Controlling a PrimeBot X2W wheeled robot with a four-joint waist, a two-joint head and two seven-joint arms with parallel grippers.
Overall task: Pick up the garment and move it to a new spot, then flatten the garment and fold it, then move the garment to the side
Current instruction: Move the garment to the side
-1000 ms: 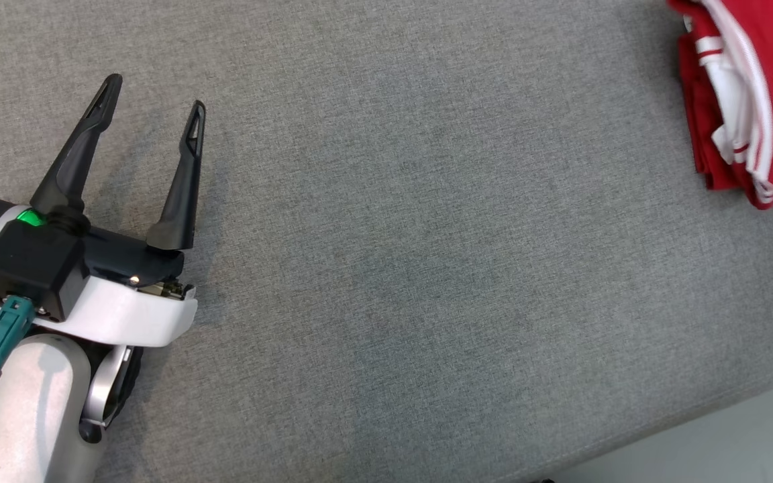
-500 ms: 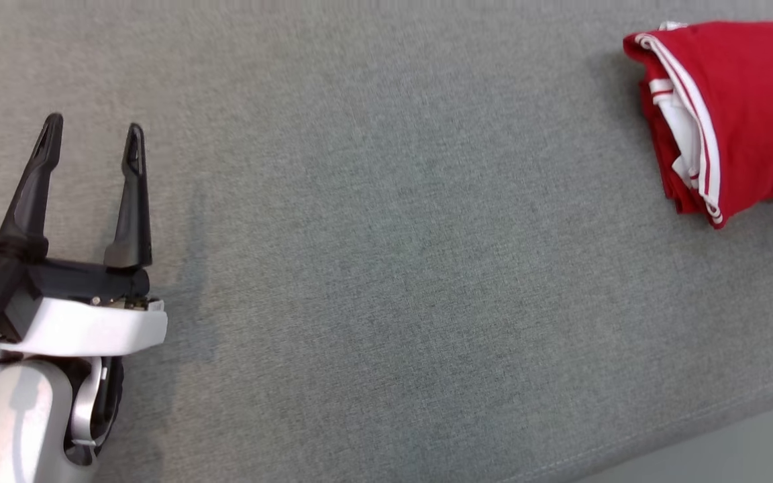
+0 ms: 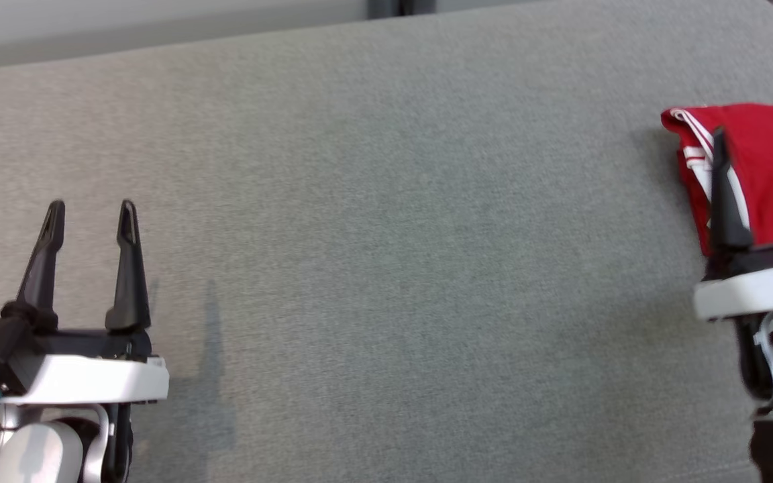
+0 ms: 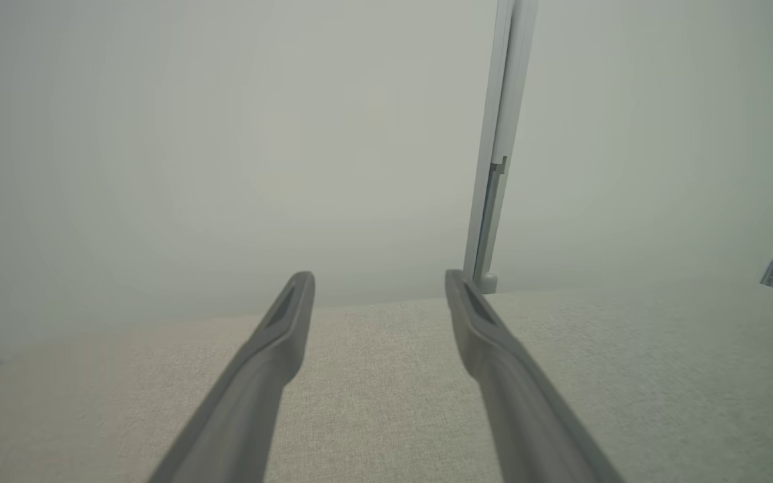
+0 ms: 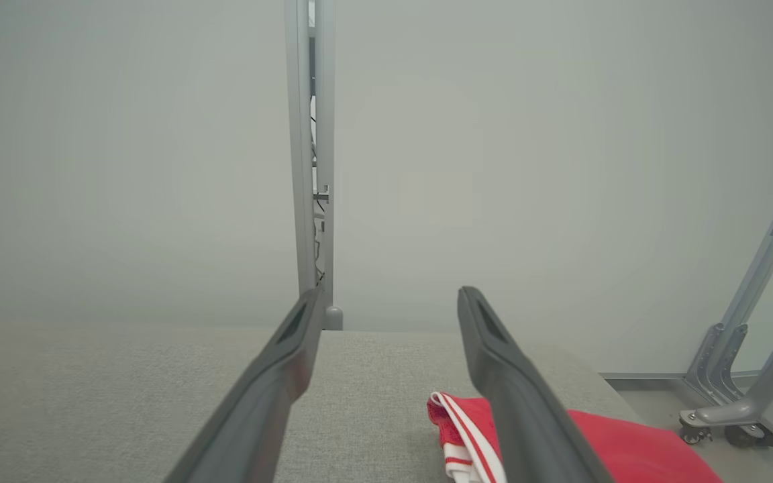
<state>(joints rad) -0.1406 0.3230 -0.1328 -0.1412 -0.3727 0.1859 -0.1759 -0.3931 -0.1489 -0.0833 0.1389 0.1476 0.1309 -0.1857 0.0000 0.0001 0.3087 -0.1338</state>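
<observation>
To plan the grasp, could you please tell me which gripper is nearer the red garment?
Right. The right gripper is beside the garment; the left gripper is far to its left.

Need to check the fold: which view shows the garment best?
Head view: the folded red garment lies at the right end of the surface, part behind the right claw. The right wrist view catches its striped corner, cut by a finger. The left wrist view faces the wall.
</observation>
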